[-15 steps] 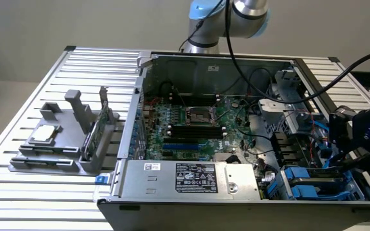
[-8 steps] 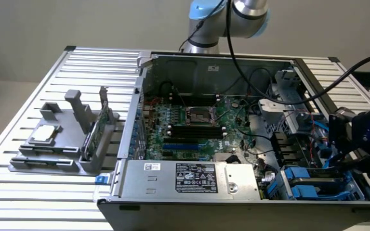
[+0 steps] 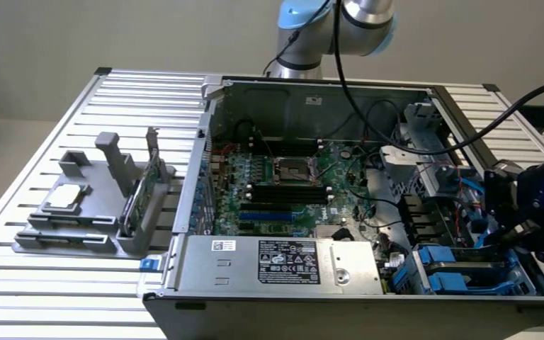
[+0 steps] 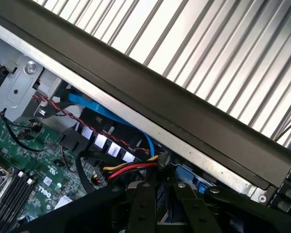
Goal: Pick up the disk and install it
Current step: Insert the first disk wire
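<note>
Quick rundown from the exterior view: an open PC case (image 3: 314,95) sits on a slatted metal bench (image 3: 54,142), with the arm (image 3: 343,21) rising behind it at 12 o'clock. The gripper (image 3: 510,234) is over at about 4 o'clock, hanging low over the case's drive-bay corner, and honestly I can't tell whether the jaws are open or closed on anything. The disk (image 3: 463,269), as far as I can make out, is down in that same bay at 4 to 5 o'clock, grey metal with blue rails on its edges, just below the gripper. Whether they touch, no idea. The motherboard (image 3: 282,177) takes up the middle of the case, and the power supply (image 3: 286,262) with its label lies at 6 o'clock. Out at 9 o'clock on the bench there's a grey holder (image 3: 93,230) with a small silver processor chip (image 3: 66,198) lying flat on it and a green circuit card (image 3: 132,202) standing on edge in a slot. In the wrist view the gripper (image 4: 163,190) is just inside the case wall (image 4: 184,124), near a blue flat cable (image 4: 87,101) and a red, yellow and black wire bundle (image 4: 131,170), with the bench (image 4: 208,48) beyond the wall.
</note>
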Robot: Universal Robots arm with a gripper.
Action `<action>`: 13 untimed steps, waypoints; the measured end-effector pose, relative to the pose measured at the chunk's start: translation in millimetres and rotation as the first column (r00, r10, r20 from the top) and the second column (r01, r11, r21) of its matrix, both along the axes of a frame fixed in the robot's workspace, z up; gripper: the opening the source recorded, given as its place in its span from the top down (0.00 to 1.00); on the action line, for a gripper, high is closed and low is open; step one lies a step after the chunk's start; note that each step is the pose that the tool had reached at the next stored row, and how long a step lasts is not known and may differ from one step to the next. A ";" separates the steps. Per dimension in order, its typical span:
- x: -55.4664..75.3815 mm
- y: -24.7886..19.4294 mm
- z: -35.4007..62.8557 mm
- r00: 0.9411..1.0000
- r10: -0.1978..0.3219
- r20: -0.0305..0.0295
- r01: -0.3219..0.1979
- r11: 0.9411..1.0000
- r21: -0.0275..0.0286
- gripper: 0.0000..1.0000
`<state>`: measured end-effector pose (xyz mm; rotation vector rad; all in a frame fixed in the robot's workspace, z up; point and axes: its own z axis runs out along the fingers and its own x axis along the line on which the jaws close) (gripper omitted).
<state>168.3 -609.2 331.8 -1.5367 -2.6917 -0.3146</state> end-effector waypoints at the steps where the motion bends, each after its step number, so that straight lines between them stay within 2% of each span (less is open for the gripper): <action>1: 0.0 -0.1 0.7 1.000 -0.004 -0.001 0.004 1.000 0.000 0.82; 7: -0.3 0.1 4.2 1.000 -0.019 -0.013 0.019 1.000 0.012 0.82; 13: -1.5 -0.1 4.1 0.999 -0.029 -0.014 0.029 0.999 0.013 0.82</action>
